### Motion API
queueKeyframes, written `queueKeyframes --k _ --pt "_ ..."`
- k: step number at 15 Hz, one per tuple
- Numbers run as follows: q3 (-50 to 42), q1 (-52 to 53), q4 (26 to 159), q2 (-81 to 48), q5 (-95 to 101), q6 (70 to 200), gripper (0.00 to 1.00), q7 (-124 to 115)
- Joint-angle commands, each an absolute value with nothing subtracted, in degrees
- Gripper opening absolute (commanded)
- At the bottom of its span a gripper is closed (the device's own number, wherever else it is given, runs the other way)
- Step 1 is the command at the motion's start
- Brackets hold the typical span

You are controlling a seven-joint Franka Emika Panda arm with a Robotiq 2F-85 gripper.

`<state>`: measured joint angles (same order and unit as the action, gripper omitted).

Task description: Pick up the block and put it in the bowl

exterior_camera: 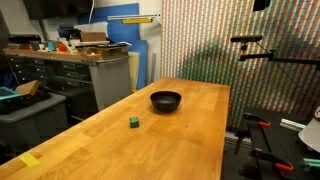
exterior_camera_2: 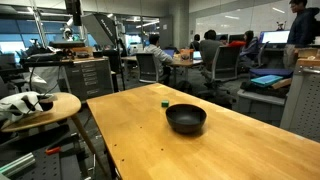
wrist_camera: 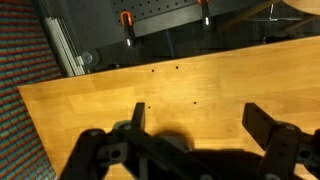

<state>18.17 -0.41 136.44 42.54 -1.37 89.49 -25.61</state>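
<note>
The bowl (exterior_camera: pixel 166 100) sits on the wooden table (exterior_camera: pixel 185 145). The block (exterior_camera: pixel 133 122) lies outside it on the wood, near its 8 o'clock. In the wrist view the gripper (wrist_camera: pixel 200 125) enters from 6 o'clock, above the tabletop, jaws spread wide.

Looks like a lab corner set up in an open-plan office. Bare wooden table (exterior_camera: pixel 170 135) amid grey drawer cabinets (exterior_camera: pixel 60 75) heaped with boxes (exterior_camera: pixel 92 37) and gear, a black stand (exterior_camera: pixel 255 50) beside it, red clamps (wrist_camera: pixel 127 18) on a dark rack beyond its edge. Further back, seated people (exterior_camera_2: pixel 200 50) at desks with monitors (exterior_camera_2: pixel 272 40), swivel chairs (exterior_camera_2: pixel 150 66), glass partitions under ceiling lights.
</note>
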Motion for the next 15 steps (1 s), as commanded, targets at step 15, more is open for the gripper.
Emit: queueKeyframes --k 15 --pt "16.0 1.4 137.3 43.4 1.1 90.6 1.0 -21.8"
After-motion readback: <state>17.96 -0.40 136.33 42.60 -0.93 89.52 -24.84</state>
